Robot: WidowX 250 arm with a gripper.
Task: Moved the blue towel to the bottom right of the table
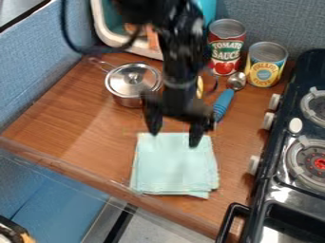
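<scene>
The pincer, its fingers spread wide, hangs over the far edge of the folded light blue towel, which lies at the wooden tabletop's near edge, right of its middle. A stove borders the tabletop's right side, a blue wall its left. The black arm points steeply downward from the top.

The black gripper hangs with its fingers spread over the far edge of the folded pale blue towel, which lies on the near part of the wooden table. Farther back on the left stands a lidded metal pot; on the right, a blue-handled spoon lies just nearer than a red-labelled can and a yellow-labelled can, with the black stove along the table's right side.
</scene>
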